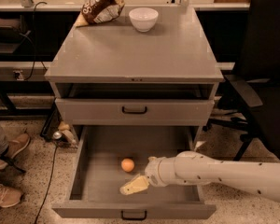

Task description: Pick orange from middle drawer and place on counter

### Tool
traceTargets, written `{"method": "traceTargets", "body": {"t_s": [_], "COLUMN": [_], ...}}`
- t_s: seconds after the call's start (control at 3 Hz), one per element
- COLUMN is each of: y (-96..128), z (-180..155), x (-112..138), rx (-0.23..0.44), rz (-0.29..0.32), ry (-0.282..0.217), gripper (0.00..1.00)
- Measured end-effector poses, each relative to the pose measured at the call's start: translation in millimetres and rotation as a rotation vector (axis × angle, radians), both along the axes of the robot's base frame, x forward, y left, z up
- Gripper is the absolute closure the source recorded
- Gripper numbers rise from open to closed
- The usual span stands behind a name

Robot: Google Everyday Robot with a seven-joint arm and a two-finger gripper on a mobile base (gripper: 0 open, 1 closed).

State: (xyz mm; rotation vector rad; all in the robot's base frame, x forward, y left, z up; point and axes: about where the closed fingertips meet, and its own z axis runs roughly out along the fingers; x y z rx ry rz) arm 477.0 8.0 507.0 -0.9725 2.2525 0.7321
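The orange is a small round ball lying on the grey floor of the open middle drawer, a little left of its centre. My gripper is inside the drawer on the end of the white arm, which reaches in from the right. It is low over the floor, just in front of and slightly right of the orange, not touching it. The counter is the flat grey top of the cabinet above.
A white bowl and a brown snack bag sit at the back of the counter. A shut drawer front with a black handle is above the open drawer. A black office chair stands at right. A person's shoes are at left.
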Motion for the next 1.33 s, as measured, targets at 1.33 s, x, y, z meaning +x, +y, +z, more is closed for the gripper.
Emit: {"method": "traceTargets", "body": {"t_s": [1.33], "y": [34], "z": [-28], "x": [42], "rx": [-0.009], "rz": [-0.032], "ry": [-0.173], "gripper": [0.00]}}
